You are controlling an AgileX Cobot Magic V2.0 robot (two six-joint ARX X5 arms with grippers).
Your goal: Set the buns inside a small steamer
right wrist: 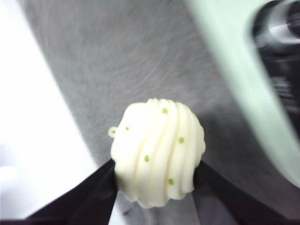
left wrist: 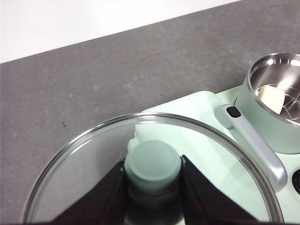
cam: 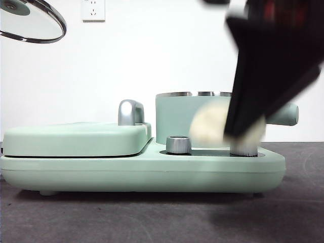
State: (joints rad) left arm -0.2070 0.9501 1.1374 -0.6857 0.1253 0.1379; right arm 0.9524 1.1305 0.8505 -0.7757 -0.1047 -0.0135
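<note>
While the left gripper holds the glass lid up off the pot, its two jaws are clamped on either side of the lid's green knob. In the front view the lid shows only as a rim and glass edge at the top corner, well above the appliance.

R gripper pinches the pleated bun betw. both jaws; cream-white, ridged, small green specks visible. R wrist view is motion-blurred; grey table lies behind the bun, and the mint-green base runs along one side. Front view: a big dark arm comes in from above on the side of the pot, and the pleated bun shows as a pale blur in front of the small steamer, just beside the steel dials. Bun is off the table, carried, not inside the pot.

Small steamer is uncovered in the L wrist view: steel rim, straight side handle. The smooth bun already sits inside it, on the steel interior, near the wall.

Flat grill plate w/ chrome handle is closed, beside the pot on the same base.
</note>
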